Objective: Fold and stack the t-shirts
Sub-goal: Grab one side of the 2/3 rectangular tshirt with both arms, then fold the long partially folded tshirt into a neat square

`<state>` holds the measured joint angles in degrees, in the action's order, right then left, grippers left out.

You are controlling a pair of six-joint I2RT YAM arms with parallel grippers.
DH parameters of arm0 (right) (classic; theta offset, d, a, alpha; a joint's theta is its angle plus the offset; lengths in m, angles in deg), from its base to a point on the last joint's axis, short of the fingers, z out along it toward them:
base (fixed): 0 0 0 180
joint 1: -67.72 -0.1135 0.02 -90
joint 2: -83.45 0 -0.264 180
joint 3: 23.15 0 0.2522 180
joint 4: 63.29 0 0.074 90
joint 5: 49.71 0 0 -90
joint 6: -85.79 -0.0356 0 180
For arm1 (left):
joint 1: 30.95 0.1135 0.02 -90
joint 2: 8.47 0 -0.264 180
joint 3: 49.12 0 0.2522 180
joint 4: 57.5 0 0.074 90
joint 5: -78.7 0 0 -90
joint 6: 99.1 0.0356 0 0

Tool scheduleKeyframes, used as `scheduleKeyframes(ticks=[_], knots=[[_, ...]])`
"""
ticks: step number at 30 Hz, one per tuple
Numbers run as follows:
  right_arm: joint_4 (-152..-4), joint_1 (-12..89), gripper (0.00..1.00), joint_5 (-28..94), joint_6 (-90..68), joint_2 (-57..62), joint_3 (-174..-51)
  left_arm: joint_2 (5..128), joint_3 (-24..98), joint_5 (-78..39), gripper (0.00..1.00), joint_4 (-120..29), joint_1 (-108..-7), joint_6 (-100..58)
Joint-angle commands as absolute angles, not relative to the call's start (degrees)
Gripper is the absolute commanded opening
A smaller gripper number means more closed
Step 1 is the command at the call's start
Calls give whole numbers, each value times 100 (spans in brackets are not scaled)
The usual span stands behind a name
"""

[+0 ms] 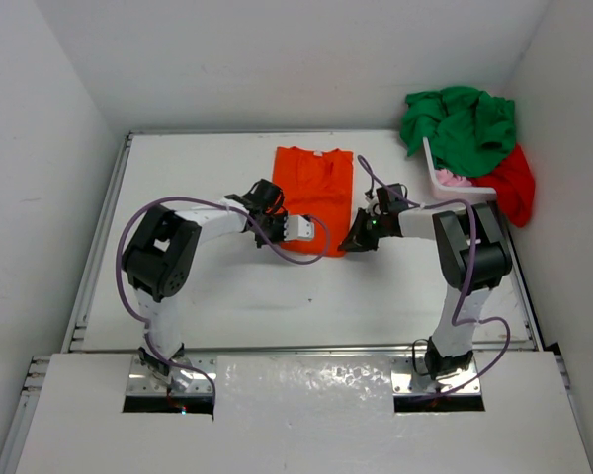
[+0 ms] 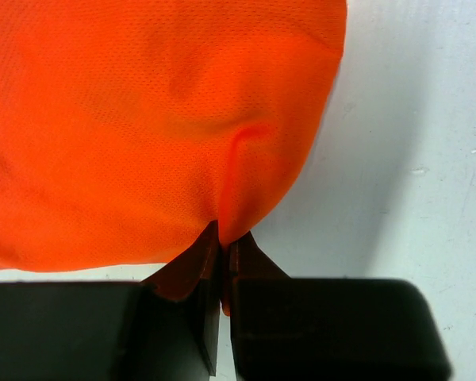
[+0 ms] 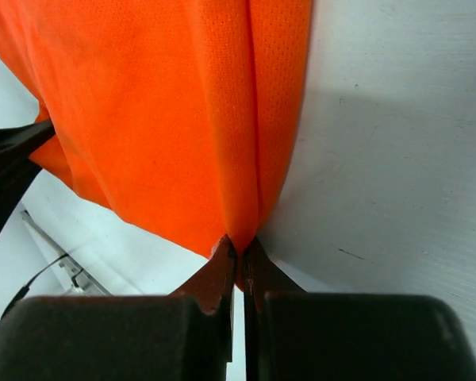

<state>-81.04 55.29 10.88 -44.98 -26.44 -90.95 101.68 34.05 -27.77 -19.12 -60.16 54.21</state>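
Observation:
The orange t-shirt (image 1: 314,188) lies on the white table at centre back, folded into a narrow strip. My left gripper (image 1: 274,219) is shut on its near left corner; in the left wrist view the orange cloth (image 2: 159,127) is pinched at the left gripper (image 2: 224,238). My right gripper (image 1: 359,235) is shut on the near right corner; in the right wrist view the cloth (image 3: 182,119) hangs from the right gripper (image 3: 239,252). The green t-shirt (image 1: 460,123), red t-shirt (image 1: 516,183) and pink t-shirt (image 1: 453,179) are bunched at the back right.
A white basket (image 1: 443,173) stands at the back right corner under the pile of shirts. White walls close in the table at the back and sides. Purple cables loop from both arms over the table.

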Motion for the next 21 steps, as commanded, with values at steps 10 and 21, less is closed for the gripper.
scheduleKeyframes(ticks=[10,21], knots=[[-9049,5471,0,891,-3418,-1448,-8219,8921,2617,-2334,0,-1281,-6179,5085],[-10042,4531,0,1155,-3610,1434,-6689,6873,1465,-2307,0,142,-7462,3952]])
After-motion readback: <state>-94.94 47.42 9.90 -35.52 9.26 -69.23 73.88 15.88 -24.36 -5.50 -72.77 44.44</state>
